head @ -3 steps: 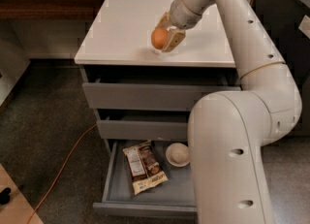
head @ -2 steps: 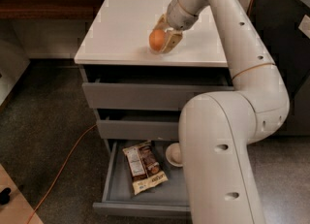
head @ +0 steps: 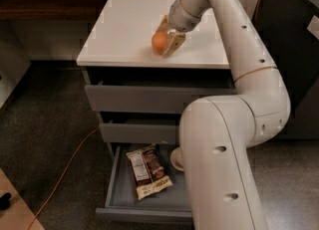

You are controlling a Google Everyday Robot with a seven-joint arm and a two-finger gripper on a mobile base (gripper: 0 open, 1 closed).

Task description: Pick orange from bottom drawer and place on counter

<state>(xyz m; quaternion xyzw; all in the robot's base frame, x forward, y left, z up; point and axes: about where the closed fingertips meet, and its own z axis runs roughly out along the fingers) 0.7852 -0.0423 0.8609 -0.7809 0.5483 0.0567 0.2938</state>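
The orange (head: 159, 42) sits between the fingers of my gripper (head: 166, 41) over the front right part of the white counter (head: 122, 25), at or just above its surface. The gripper is opening around the orange, and its tan fingers (head: 174, 42) reach down from the arm at the upper right. The bottom drawer (head: 144, 213) is pulled open below, and the arm hides its right part.
In the open bottom drawer lie a brown snack packet (head: 148, 172) and a white bowl (head: 176, 158), half hidden by my arm. The two upper grey drawers (head: 132, 98) stand slightly ajar. An orange cable (head: 65, 169) runs across the dark floor at the left.
The gripper with the orange has moved slightly lower and to the left over the counter. The arm now covers more of the bowl.
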